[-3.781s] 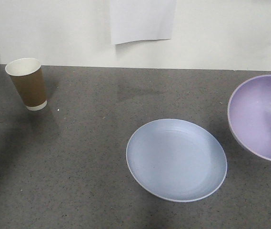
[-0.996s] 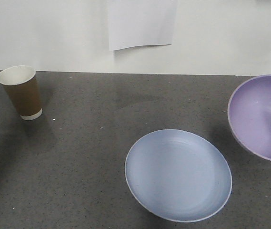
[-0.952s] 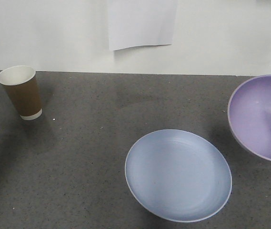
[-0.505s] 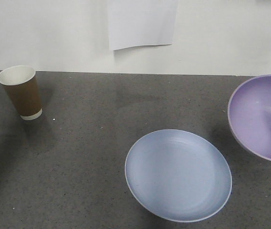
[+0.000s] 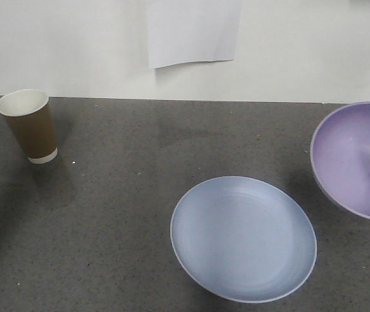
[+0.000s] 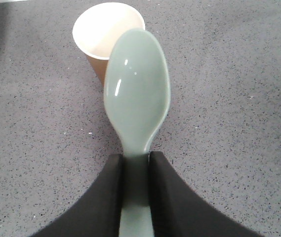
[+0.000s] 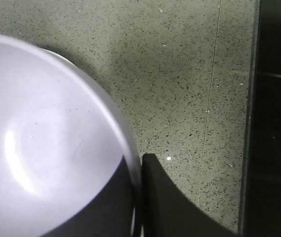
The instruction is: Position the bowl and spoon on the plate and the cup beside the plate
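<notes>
Front-facing and wrist views show the plate [image 5: 243, 237] bare on the worktop [image 5: 119, 214], the right jaws clenched on the probably light, stiff bowl's [image 5: 357, 162] rim, the crushable cup [image 5: 32, 127] far left, the left jaws pinching the smooth spoon's [image 6: 138, 94] handle.

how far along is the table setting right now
Nothing is placed yet: the plate is bare. In hand: the left hand grips the spoon by its handle, and the right hand pinches the rim of the bowl, off to the plate's side. Left: bowl and spoon onto the plate, then the cup, standing far from it, brought beside it.
</notes>
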Controlling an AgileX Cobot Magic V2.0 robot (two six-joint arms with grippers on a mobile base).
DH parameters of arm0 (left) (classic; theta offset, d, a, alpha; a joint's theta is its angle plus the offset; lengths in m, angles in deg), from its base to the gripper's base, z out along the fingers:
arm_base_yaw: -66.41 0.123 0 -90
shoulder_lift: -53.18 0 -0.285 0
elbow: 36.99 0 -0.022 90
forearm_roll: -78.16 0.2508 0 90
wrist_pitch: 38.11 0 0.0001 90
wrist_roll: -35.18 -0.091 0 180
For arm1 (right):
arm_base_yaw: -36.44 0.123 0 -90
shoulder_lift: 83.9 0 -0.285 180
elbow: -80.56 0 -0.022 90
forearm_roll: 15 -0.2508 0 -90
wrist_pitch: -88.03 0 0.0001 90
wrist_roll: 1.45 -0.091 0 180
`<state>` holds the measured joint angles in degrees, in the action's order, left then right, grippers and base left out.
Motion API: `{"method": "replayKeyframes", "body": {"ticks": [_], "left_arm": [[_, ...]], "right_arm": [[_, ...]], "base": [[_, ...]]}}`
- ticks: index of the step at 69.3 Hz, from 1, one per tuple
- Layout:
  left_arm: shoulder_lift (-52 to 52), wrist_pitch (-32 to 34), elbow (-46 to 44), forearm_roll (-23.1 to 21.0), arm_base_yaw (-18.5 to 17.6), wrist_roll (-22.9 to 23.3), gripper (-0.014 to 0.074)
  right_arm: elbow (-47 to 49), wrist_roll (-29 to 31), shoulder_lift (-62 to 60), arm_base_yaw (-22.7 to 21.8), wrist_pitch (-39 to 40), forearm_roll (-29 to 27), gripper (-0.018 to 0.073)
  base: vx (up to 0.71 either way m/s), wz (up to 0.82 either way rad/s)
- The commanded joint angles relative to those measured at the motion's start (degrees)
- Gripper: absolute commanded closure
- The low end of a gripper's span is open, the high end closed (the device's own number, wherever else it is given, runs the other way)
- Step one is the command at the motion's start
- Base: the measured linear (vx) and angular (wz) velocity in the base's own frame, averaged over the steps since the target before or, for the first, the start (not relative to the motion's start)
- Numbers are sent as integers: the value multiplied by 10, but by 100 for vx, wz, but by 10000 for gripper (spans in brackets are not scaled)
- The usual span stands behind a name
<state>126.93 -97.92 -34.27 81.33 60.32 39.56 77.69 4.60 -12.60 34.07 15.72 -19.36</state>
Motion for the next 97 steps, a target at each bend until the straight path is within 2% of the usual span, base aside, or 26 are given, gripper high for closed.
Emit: {"method": "replayKeyframes", "body": {"ticks": [1, 15, 31, 38, 45, 61, 70, 97], "left_arm": [[-10, 33, -15, 1, -1, 2, 603], [-10, 33, -15, 1, -1, 2, 603], [-10, 33, -15, 1, -1, 2, 603], [-10, 33, -15, 1, -1, 2, 603], [-10, 33, -15, 1, -1, 2, 603], [-10, 34, -15, 1, -1, 2, 604], [-10, 34, -15, 1, -1, 2, 604], [-10, 34, -15, 1, -1, 2, 604]], "right_arm": [[16, 16, -10, -2, 17, -29, 565], [16, 73, 13, -2, 1, -99, 565], [11, 89, 67, 0, 1, -137, 565], [11, 91, 92, 20, 3, -134, 565], [11, 90, 120, 64, 6, -116, 565], [11, 57, 182, 124, 41, -86, 565], [11, 57, 218, 140, 51, -87, 565], [11, 51, 304, 140, 79, -112, 565]], "base": [[0, 0], [0, 0], [0, 0], [0, 0], [0, 0], [0, 0], [0, 0], [0, 0]]}}
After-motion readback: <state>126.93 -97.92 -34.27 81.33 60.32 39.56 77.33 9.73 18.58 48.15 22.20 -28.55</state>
